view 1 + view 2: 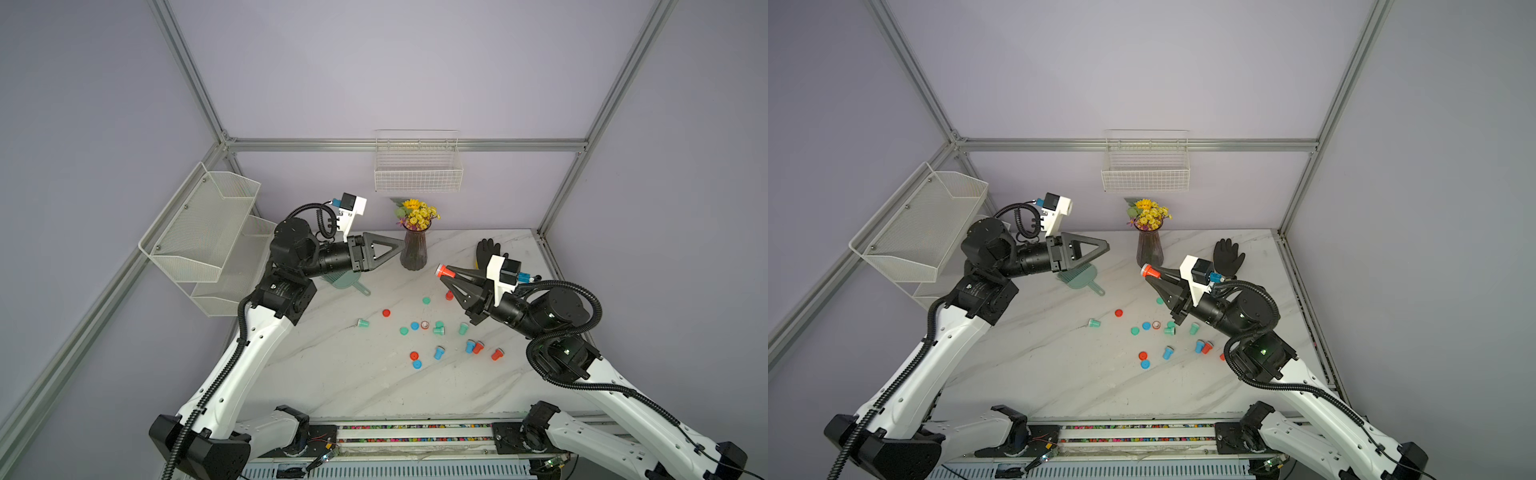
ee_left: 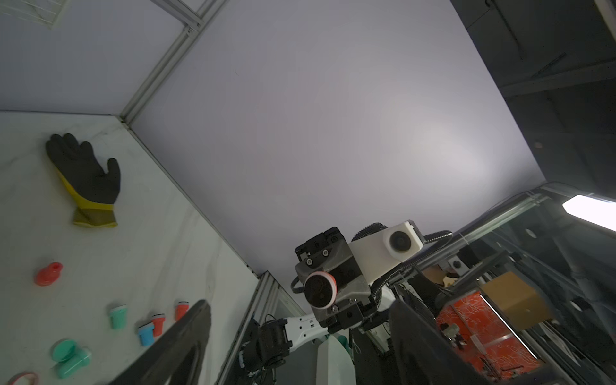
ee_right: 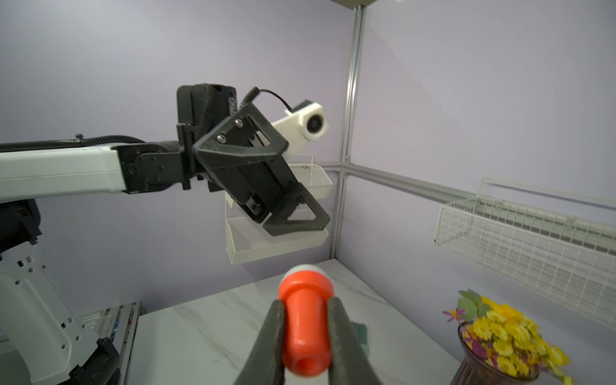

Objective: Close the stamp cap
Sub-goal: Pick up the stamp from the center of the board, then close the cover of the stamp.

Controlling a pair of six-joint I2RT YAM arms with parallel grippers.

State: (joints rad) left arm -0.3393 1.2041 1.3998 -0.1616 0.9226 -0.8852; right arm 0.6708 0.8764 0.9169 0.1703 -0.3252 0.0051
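A: state of the right fingers?
B: pinched on the narrow handle of the orange-red plastic stamp, one finger each side. Stamp is in the air with its flared head pointing away from the wrist, over the white marbled surface, about 1 o'clock from the surface's centre.
A: capped?
B: don't think so. The left wrist view has the stamp end-on: dark round face, orange rim, no coloured lid over it that I can make out. Not certain.
A: left fingers?
B: spread wide, nothing between them. In a top view they sit about 10 o'clock from the stamp, well apart. The dark ribbed glass vase of yellow flowers is between them.
A: cap candidates?
B: flat red round cap lying on the surface at 8 o'clock from the stamp, second red cap at 7 o'clock, farther off. Green and blue ones are scattered around them.
A: progress?
B: my read: stamp is picked and presented, nothing more. Left to do: fetch a red cap, line it up with the head, press it on.
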